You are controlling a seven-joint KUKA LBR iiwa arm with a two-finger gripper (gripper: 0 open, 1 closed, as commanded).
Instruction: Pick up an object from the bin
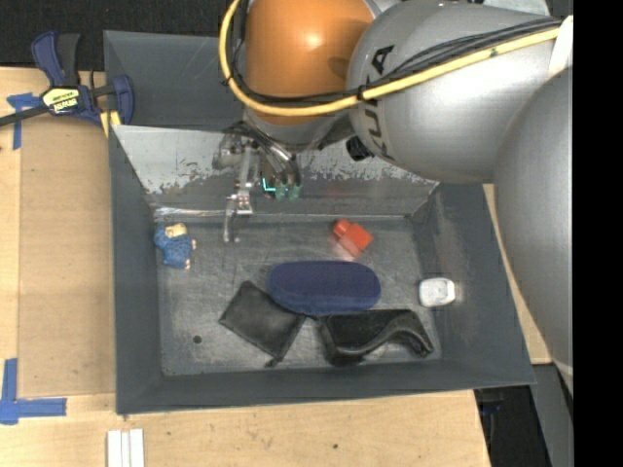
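Fingers (233,220) of the gripper (261,212) appear apart and empty, low by the back wall of the bin (136,358), over bare floor. Nothing is chosen yet. A blue toy (173,246) lies near the left wall and a red block (351,235) right of the gripper. A navy oval (326,287), black pad (261,319), black curved piece (375,336) and white piece (437,292) lie along the front. Judged step: approach. The next move calls for centring over one thing, probably toy or block, then descending astride it.

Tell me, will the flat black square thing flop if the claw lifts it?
Probably floppy: the black square lies flat like cloth, its edge touching the dark blue oval. Likely light for its size, since it looks thin. It shouldn't roll.
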